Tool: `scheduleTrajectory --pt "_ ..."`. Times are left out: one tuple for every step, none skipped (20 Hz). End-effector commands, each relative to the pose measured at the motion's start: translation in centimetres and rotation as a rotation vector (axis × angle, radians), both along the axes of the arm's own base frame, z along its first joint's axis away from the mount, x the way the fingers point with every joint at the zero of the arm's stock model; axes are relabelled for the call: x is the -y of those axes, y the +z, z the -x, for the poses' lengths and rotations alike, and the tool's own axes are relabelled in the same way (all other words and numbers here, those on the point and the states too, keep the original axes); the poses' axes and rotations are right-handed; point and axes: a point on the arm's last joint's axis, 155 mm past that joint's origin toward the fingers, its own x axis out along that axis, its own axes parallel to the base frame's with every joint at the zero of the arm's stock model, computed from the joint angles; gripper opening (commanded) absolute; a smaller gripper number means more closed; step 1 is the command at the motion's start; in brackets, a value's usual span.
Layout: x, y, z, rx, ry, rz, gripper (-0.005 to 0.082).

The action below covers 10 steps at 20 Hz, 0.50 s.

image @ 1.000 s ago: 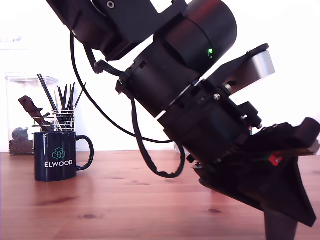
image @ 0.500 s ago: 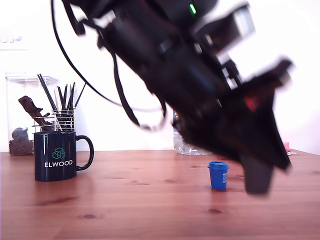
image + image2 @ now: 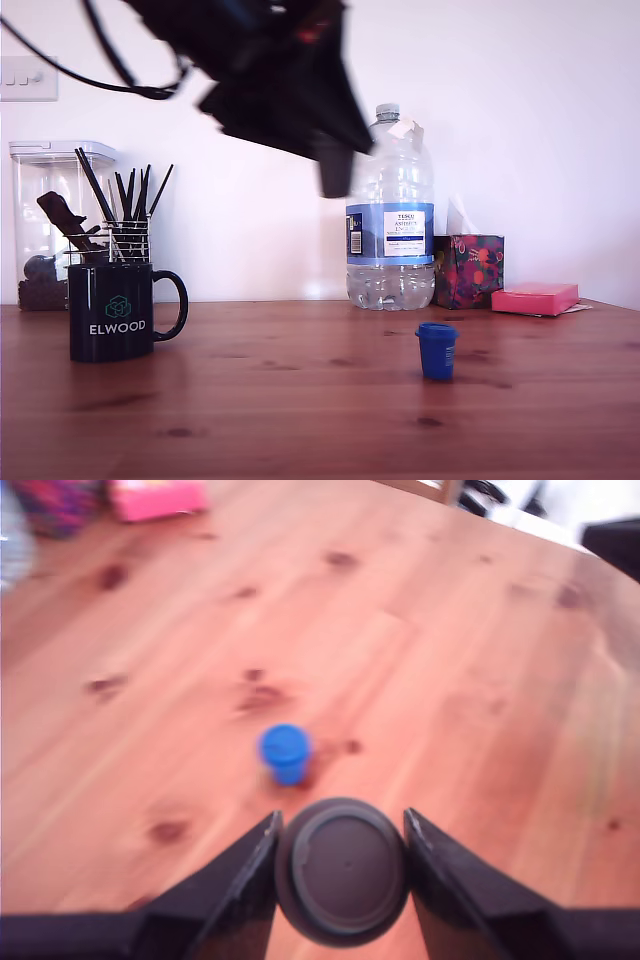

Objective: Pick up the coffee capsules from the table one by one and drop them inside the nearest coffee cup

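Gripper [image 3: 341,875] pinching the dark brown-black tapered plastic capsule [image 3: 341,870] by its sides, flat round face toward the wrist camera, a finger [image 3: 232,890] pressing on each flank. Riding high over the reddish-brown polished wooden table [image 3: 250,410] now, blurred near the top of the exterior view; a second ago crouching low at the exterior view's right, filling most of the frame and hiding everything behind. Lifting and swinging toward the exterior view's left in the interval.

Uncovering, as a result: bright blue tapered plastic capsule [image 3: 437,350], standing upright on the wood, right of centre in the exterior view, untouched, wide rim uppermost. Also showing now: large clear plastic water bottle [image 3: 390,215] with blue label, patterned tissue box [image 3: 468,270], flat pink box [image 3: 534,298], all along the back wall.

Dark navy-black glossy mug [image 3: 112,310] with white ELWOOD lettering sitting well apart at the exterior view's left, handle toward the blue pod, wire holder of black sticks [image 3: 127,225] just behind it.

Reading this as transit: first pod grasped and carrying toward the mug, not yet over the opening. Remaining: release above the rim, then returning for the blue one.
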Motion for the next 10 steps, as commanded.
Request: scheduleTrajectory --pt "-2.5 -1.6 -0.7 -0.008 0.050 -0.021 0.0251" --pt "-4.0 -1.3 -1.4 0.000 0.090 -0.011 0.0251" --pt "-5.7 -0.9 -2.3 0.013 0.138 -0.001 0.0251" --pt "-7.5 -0.6 -3.1 0.024 0.186 0.007 0.0251" --pt "-9.2 -0.1 -3.9 0.038 0.236 0.017 0.0251" --pt "-10.9 0.4 -4.7 0.052 0.285 0.026 0.0251" --pt "-12.5 0.9 -5.4 0.061 0.328 0.037 0.0251" --pt "-14.0 1.4 -6.1 0.068 0.364 0.048 0.0251" --pt "-15.6 1.8 -6.7 0.074 0.402 0.059 0.0251" --pt "-16.9 2.0 -7.2 0.077 0.435 0.067 0.0251"
